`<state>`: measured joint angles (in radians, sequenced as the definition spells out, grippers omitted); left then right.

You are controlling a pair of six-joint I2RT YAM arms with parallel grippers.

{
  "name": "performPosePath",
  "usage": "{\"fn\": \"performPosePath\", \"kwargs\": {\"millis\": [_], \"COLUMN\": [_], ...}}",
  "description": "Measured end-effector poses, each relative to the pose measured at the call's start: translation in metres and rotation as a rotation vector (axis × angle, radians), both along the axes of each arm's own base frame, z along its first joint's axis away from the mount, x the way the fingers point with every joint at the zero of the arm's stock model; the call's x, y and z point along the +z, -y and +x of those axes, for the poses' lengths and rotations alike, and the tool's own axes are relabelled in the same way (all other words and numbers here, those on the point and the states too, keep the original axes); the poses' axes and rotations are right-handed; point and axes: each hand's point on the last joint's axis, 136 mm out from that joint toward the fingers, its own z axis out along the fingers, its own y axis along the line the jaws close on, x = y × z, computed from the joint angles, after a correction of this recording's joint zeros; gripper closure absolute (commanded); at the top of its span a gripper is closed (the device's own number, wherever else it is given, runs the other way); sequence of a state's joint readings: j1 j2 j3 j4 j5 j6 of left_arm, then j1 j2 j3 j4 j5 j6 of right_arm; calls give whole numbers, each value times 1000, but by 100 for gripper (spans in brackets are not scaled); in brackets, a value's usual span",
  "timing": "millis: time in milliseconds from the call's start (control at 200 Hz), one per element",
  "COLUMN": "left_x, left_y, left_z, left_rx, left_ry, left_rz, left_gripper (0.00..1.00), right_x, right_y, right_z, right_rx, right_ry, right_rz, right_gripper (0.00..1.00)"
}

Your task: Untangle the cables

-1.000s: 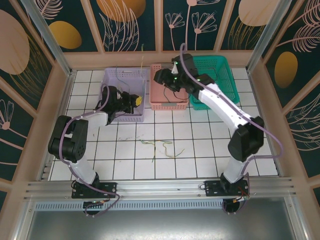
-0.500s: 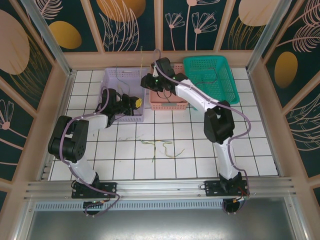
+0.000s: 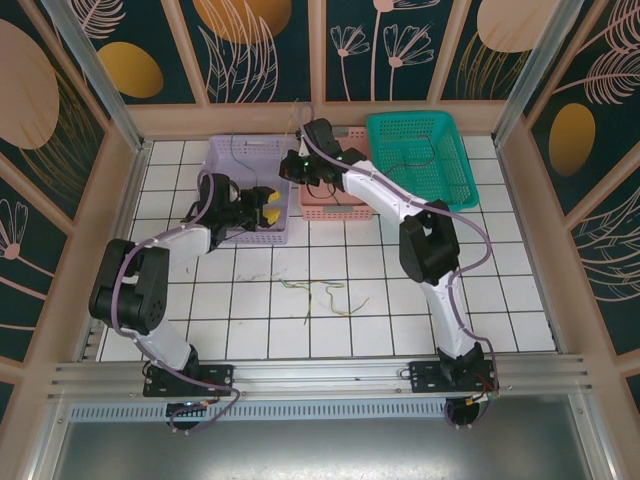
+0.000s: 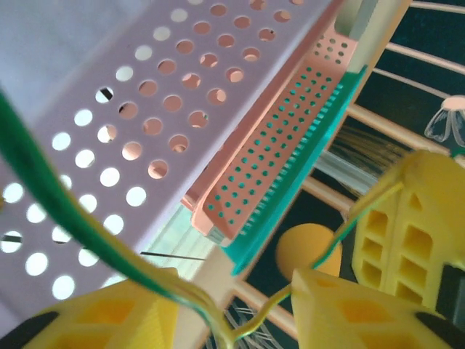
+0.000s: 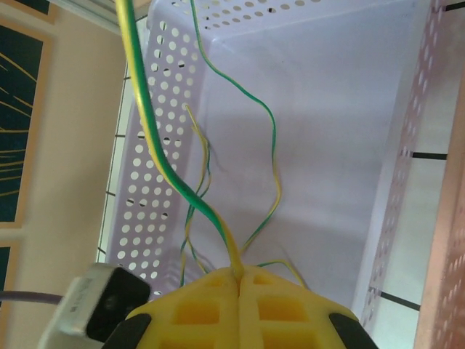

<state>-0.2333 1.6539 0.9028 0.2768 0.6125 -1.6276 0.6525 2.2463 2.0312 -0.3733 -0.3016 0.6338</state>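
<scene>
Above the lilac basket [image 3: 215,160] near the far edge of the table [image 3: 400,300], the right fingers [image 5: 207,311] clamp a yellow-green cable [image 5: 163,163] stretching away from them, which seemingly threads between the parted left fingers [image 4: 109,320] just beside, well placed to take it.

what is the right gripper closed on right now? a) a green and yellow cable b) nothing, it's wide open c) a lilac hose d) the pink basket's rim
a: in the right wrist view the right gripper has its yellow fingers pressed together on the green and yellow cable, which runs up out of them above the lilac basket.
</scene>
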Motion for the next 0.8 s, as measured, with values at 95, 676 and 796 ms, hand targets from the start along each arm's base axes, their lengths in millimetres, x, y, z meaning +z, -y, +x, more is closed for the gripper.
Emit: {"fn": "performPosePath", "kwargs": {"millis": [95, 676, 796], "left_x": [19, 75, 69], "left_y": [-11, -30, -27], "left_z": [3, 19, 10], "left_rx": [23, -3, -41], "left_ry": [18, 103, 76], "left_rz": [104, 244, 246], "left_gripper": [47, 37, 39], "right_x": [-4, -55, -59], "right_y": [-6, -24, -23], "right_z": [2, -4, -7], "right_rx": [1, 11, 13], "right_ry": [1, -72, -82], "right_rz": [-6, -122, -134], "right_gripper": [100, 100, 100]}}
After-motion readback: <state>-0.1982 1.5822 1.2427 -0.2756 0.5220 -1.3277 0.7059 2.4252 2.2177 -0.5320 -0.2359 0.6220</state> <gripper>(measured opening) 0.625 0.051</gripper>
